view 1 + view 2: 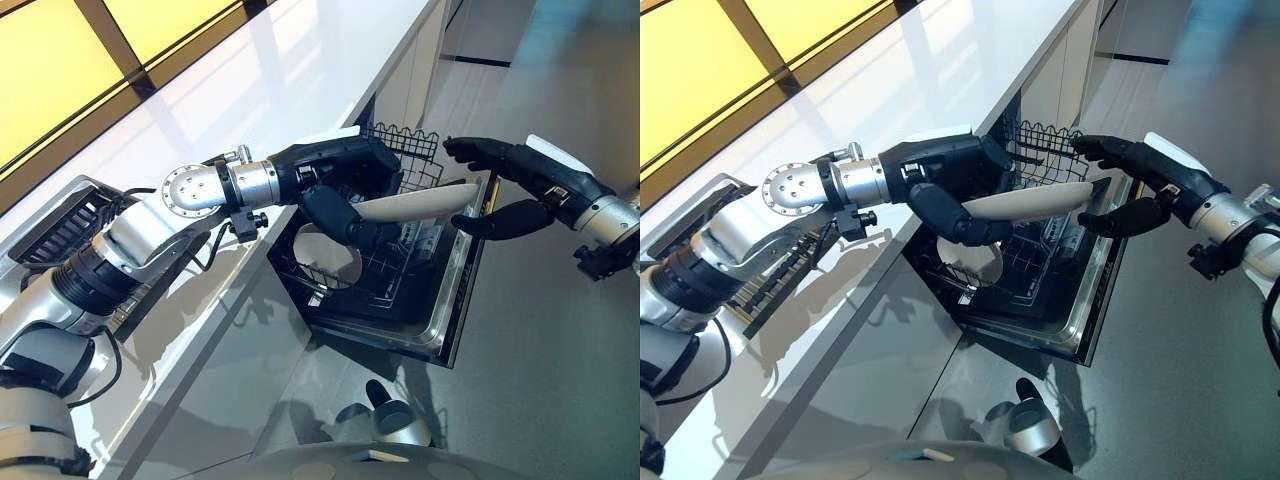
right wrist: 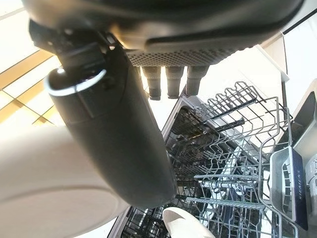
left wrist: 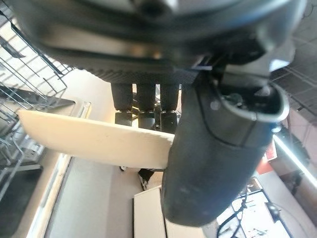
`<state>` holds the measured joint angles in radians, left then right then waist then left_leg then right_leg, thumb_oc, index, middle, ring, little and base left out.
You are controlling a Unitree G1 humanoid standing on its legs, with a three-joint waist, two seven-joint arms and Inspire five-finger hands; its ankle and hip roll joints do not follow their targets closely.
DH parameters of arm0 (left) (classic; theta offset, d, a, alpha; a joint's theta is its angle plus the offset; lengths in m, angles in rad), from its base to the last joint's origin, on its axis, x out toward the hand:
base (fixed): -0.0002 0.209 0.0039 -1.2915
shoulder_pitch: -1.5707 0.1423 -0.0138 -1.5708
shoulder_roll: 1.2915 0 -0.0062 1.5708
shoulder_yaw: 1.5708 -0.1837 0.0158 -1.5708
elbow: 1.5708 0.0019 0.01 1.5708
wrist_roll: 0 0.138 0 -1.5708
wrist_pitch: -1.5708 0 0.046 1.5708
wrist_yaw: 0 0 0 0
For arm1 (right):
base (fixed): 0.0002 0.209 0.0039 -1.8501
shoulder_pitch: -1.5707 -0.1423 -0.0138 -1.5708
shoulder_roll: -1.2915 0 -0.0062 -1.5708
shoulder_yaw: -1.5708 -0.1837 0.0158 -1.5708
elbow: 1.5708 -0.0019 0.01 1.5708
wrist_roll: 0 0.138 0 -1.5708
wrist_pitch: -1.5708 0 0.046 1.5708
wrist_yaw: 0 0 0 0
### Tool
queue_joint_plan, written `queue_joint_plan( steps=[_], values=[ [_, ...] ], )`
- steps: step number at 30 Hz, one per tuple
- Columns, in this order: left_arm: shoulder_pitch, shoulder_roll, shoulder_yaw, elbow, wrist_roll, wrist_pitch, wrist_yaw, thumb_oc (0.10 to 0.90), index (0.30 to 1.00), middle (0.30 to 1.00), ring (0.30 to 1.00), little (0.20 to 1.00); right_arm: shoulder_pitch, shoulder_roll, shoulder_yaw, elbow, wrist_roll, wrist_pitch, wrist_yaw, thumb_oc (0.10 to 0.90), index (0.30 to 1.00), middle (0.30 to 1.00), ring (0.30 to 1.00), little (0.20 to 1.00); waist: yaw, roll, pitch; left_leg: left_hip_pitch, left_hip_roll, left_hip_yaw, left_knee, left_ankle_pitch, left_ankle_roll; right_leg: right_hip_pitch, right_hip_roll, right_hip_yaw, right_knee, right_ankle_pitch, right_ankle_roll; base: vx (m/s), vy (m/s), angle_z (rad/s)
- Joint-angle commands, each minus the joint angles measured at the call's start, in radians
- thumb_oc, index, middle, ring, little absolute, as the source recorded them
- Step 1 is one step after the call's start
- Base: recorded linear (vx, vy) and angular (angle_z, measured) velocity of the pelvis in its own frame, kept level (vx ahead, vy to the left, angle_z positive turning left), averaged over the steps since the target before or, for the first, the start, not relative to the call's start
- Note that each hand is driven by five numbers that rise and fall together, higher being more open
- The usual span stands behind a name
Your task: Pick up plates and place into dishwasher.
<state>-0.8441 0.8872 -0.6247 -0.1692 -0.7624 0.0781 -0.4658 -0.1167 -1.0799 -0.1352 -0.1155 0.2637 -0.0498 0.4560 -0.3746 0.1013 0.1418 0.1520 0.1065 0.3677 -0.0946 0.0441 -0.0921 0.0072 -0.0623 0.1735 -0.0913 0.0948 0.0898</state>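
Plate [image 1: 415, 205] held edge-on above the open dishwasher [image 1: 400, 270], cream-white, smooth, thin-rimmed, unmarked. Gripped at its left end by the left hand [image 1: 335, 185], thumb curled under and fingers [image 3: 146, 96] laid over the top face, as confirmed in the left wrist view. Spans the gap between both hands, tilted slightly upward toward the right.

Right hand [image 1: 520, 185] positioned at the plate's right end, fingers reaching over the rim and thumb below it. Thumb seen in front of the plate's pale face in the right wrist view; fingers fairly straight there, not closed around the rim. Firm hold by this hand not confirmed; recorded as released.

Second plate [image 1: 975, 262] standing in the lower rack [image 1: 340, 275], same cream-white finish, upright among the wires. Upper wire rack [image 1: 405, 150] pulled out just beyond the held plate. Dishwasher door [image 1: 455, 320] folded down toward the grey floor [image 1: 560, 380].

White counter [image 1: 250, 100] running along the left, above the dishwasher. Dark slatted tray [image 1: 60, 225] resting on the counter at the near left.
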Motion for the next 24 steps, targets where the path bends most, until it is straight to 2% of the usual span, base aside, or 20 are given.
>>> queue_joint_plan(
  steps=[1, 6, 11, 12, 13, 14, 24],
  values=[
    [-0.139, -0.032, 0.043, 0.068, -0.079, -0.077, 0.030, 0.100, 0.300, 0.300, 0.300, 0.200, -0.157, -0.024, -0.007, -0.084, 0.046, -0.111, -0.044, 0.800, 0.900, 0.900, 0.900, 0.900, 0.002, -0.050, -0.094, 0.037, 0.054, -0.025, 0.007, -0.023, -0.017, 0.032, 0.014, -0.073, 0.015, 0.007, 0.051, 0.00, 0.000, 0.00],
    [-0.143, -0.049, 0.040, 0.084, -0.089, -0.086, 0.032, 0.100, 0.300, 0.300, 0.300, 0.200, -0.196, -0.020, 0.036, -0.101, 0.101, -0.058, 0.011, 0.800, 0.900, 0.900, 0.900, 0.900, 0.005, -0.054, -0.093, 0.037, 0.056, -0.026, 0.007, -0.020, -0.018, 0.036, 0.015, -0.076, 0.015, 0.006, 0.050, 0.00, 0.000, 0.00],
    [-0.127, -0.067, 0.052, 0.099, -0.096, -0.099, 0.016, 0.100, 0.300, 0.300, 0.300, 0.200, -0.207, 0.013, 0.062, -0.113, 0.180, -0.037, 0.032, 0.800, 0.900, 0.900, 0.900, 0.900, 0.011, -0.055, -0.092, 0.038, 0.060, -0.026, 0.007, -0.016, -0.019, 0.042, 0.016, -0.083, 0.017, 0.002, 0.045, 0.00, 0.000, 0.00],
    [-0.126, -0.070, 0.054, 0.104, -0.094, -0.099, 0.014, 0.100, 0.300, 0.300, 0.300, 0.200, -0.212, 0.021, 0.067, -0.112, 0.188, -0.036, 0.032, 0.624, 0.749, 0.749, 0.749, 0.724, 0.012, -0.055, -0.090, 0.039, 0.061, -0.027, 0.007, -0.015, -0.019, 0.043, 0.016, -0.084, 0.018, 0.002, 0.045, 0.00, 0.000, 0.00],
    [-0.127, -0.074, 0.054, 0.110, -0.093, -0.100, 0.011, 0.100, 0.300, 0.300, 0.300, 0.200, -0.221, 0.029, 0.074, -0.108, 0.210, -0.033, 0.034, 0.523, 0.662, 0.662, 0.662, 0.623, 0.014, -0.055, -0.090, 0.039, 0.062, -0.029, 0.007, -0.015, -0.019, 0.044, 0.016, -0.085, 0.018, 0.003, 0.044, 0.00, 0.000, 0.00],
    [-0.130, -0.078, 0.052, 0.117, -0.091, -0.101, 0.010, 0.100, 0.300, 0.300, 0.300, 0.200, -0.233, 0.039, 0.083, -0.103, 0.225, -0.032, 0.031, 0.100, 0.300, 0.300, 0.300, 0.200, 0.015, -0.055, -0.089, 0.040, 0.062, -0.030, 0.007, -0.014, -0.019, 0.045, 0.017, -0.085, 0.018, 0.002, 0.044, 0.00, 0.000, 0.00],
    [-0.112, -0.083, 0.082, 0.160, -0.083, -0.086, 0.007, 0.100, 0.300, 0.300, 0.300, 0.200, -0.242, 0.082, 0.085, -0.096, 0.262, -0.027, 0.022, 0.100, 0.300, 0.300, 0.300, 0.200, 0.021, -0.053, -0.093, 0.043, 0.068, -0.029, 0.007, -0.011, -0.022, 0.053, 0.013, -0.091, 0.015, 0.000, 0.043, 0.00, 0.000, 0.00]
  ],
)
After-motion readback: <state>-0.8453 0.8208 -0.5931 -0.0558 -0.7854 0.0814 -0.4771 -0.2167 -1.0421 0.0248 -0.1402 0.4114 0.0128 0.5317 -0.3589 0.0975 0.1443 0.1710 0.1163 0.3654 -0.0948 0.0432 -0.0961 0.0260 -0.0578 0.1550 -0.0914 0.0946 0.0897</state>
